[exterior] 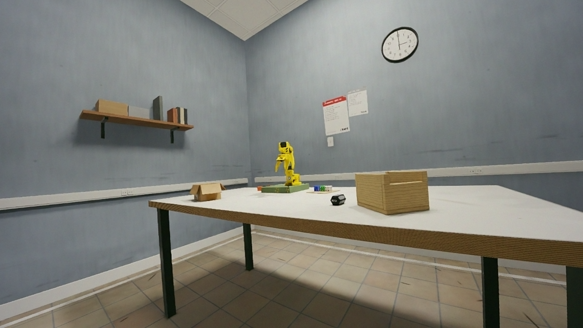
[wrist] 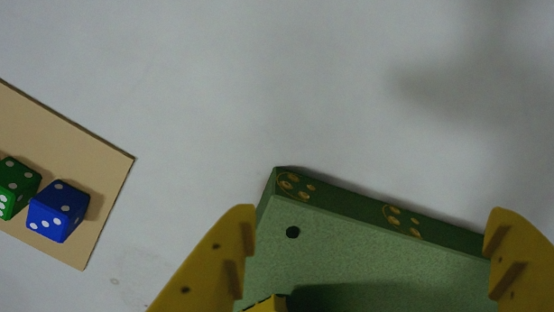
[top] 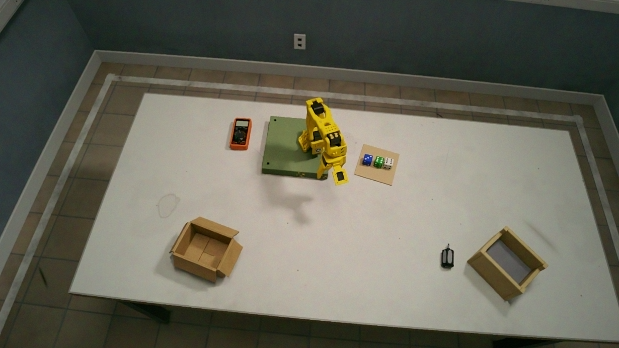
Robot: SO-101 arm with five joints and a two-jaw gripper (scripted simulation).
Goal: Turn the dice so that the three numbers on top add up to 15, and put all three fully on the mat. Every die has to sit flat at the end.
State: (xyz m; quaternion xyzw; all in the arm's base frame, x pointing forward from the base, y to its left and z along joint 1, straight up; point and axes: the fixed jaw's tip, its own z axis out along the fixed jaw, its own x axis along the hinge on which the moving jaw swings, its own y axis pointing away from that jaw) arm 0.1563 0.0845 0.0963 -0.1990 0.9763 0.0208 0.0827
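A blue die [top: 367,159] [wrist: 58,212], a green die [top: 379,161] [wrist: 17,182] and a white die [top: 388,163] stand flat in a row on the tan mat [top: 373,175] [wrist: 68,146]. The blue die shows 3 on top and the green die 6. The white die's top is too small to read surely. The green and white dice look very close together; a gap parts blue from green. The white die is out of the wrist view. My gripper [top: 329,179] [wrist: 370,234] is open and empty, high above the base board's front edge, left of the mat.
The green base board [top: 283,149] [wrist: 361,266] lies under my arm. An orange multimeter [top: 240,134] lies left of it. An open cardboard box [top: 203,248] is at front left. A black tool [top: 447,258] and a wooden box [top: 495,274] [exterior: 391,195] are at front right.
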